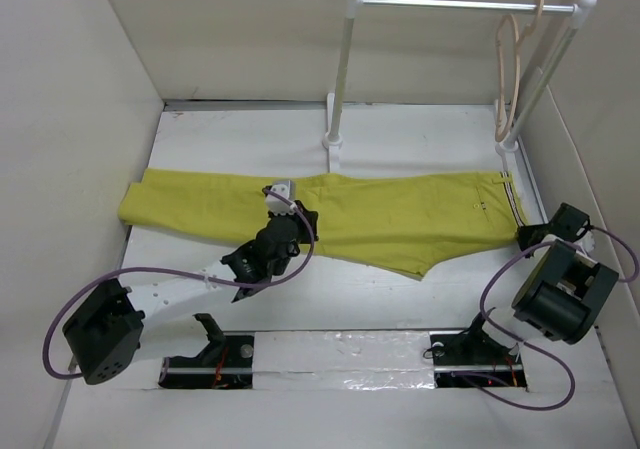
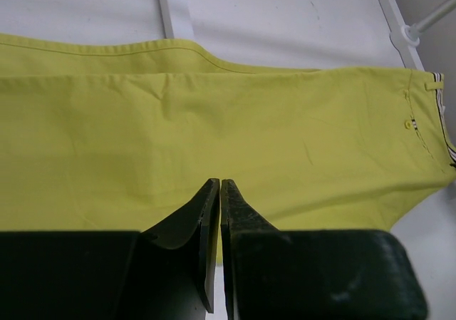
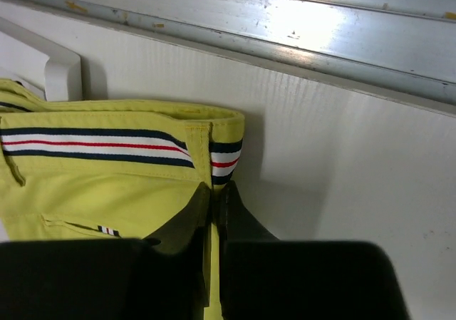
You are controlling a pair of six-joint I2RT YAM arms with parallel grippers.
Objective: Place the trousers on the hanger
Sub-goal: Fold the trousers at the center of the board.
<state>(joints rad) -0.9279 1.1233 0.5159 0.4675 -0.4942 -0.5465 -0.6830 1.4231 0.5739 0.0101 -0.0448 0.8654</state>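
The mustard-yellow trousers [image 1: 400,219] lie flat across the table, legs to the left and the striped waistband [image 1: 512,199] to the right. The pale wooden hanger [image 1: 512,69] hangs by its hook from the right end of the rail. My left gripper [image 1: 285,214] is shut over the near edge of the trousers' middle; the cloth [image 2: 249,120] behind its tips [image 2: 219,183] lies smooth. My right gripper [image 1: 525,234] is shut at the near corner of the waistband [image 3: 107,149], tips [image 3: 215,187] beside a belt loop. Cloth shows pinched in the right one, none in the left.
A white rail rack [image 1: 450,4] with two posts stands at the back; its feet [image 1: 335,139] rest just behind the trousers. Walls enclose the table on the left, back and right. An aluminium strip [image 3: 285,28] runs along the right edge.
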